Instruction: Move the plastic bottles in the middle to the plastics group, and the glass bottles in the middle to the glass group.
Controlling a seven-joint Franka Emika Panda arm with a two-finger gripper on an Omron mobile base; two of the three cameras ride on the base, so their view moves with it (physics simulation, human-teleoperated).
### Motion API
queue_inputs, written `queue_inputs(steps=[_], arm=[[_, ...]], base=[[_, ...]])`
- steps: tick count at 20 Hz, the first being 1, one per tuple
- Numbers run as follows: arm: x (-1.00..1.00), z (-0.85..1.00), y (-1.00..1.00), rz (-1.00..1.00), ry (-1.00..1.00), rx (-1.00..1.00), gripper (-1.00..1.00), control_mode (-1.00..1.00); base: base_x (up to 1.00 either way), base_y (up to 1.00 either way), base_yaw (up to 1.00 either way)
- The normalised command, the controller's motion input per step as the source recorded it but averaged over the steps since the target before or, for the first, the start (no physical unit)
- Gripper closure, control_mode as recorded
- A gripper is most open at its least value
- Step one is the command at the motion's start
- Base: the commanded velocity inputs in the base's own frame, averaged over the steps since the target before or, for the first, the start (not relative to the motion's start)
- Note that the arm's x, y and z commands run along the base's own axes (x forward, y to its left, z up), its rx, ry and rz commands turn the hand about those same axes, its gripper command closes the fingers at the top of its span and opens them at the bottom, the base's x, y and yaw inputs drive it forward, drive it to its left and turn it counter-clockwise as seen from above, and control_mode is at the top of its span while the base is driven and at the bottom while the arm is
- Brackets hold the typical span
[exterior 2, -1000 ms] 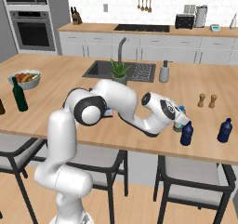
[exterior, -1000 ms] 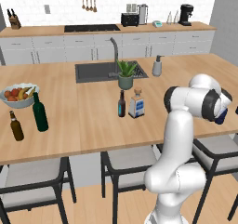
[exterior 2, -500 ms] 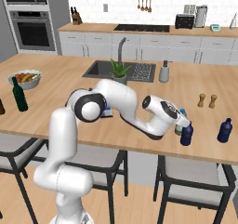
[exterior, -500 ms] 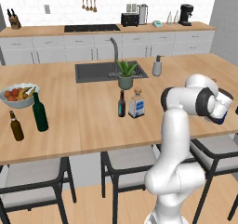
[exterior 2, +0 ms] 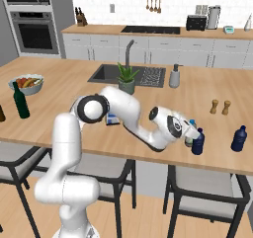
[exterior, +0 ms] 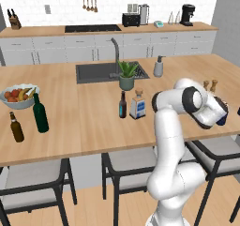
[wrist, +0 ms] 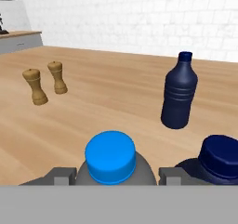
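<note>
Between dark fingers, round blue-capped clear bottle

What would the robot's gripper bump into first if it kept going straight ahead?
Probably the water bottle, already sitting between the gripper's fingertips. Beyond it looks like bare counter, though depth is unclear.

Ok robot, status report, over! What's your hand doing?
Hand closed around water bottle. Dark blue bottle close beside it. Second dark blue bottle farther off, standing apart.
</note>
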Motion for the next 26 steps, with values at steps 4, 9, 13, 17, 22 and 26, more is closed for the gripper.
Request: queue_inputs(steps=[4, 9, 13, 17, 22, 26], arm=[[0.0, -0.3, 0.0, 0.0, -0.02, 0.0, 1.0, -1.0], [0.0, 0.01, 0.0, 0.0, 0.0, 0.02, 1.0, -1.0], [0.0, 0.03, -0.01, 0.0, 0.0, 0.02, 1.0, -1.0], [0.0, -0.11, -0.02, 0.0, 0.0, 0.02, 1.0, -1.0], [0.0, -0.34, -0.03, 0.0, 0.0, 0.02, 1.0, -1.0], [0.0, -0.29, -0.02, 0.0, 0.0, 0.06, 1.0, -1.0]], base=[[0.0, 0.0, 0.0], [0.0, 0.0, 0.0], [0.0, 0.0, 0.0], [0.0, 0.0, 0.0], [0.0, 0.0, 0.0], [0.0, 0.0, 0.0]])
